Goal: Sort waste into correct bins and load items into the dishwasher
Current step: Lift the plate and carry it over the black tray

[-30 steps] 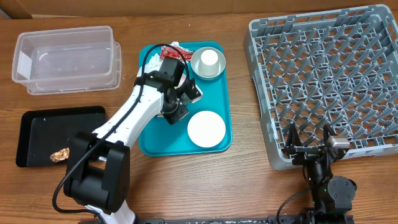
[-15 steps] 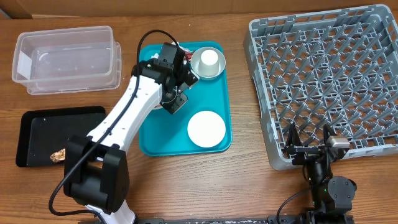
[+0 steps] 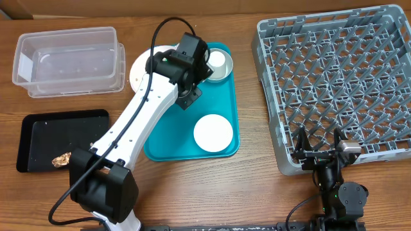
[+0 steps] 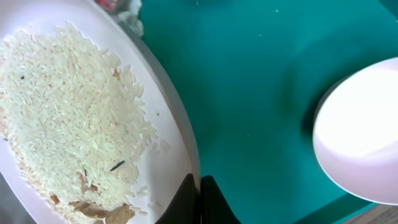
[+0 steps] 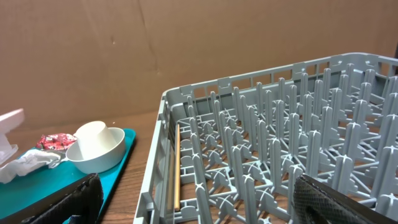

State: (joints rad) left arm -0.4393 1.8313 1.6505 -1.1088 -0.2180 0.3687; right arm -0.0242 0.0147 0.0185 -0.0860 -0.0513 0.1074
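Left hand (image 4: 200,188) pinches the plate (image 4: 171,124) rim, seemingly past the teal tray (image 4: 249,62) edge.

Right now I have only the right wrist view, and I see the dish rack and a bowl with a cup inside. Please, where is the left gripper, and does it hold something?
Observer: The left gripper is shut on the rim of the large plate, over the far left corner of the teal tray.
Operator: Is this plate clean?
Observer: No, rice covers most of it.
Operator: Is another plate waiting on the tray?
Observer: No, but a small white bowl stands alone on the end of the tray nearer the robot.
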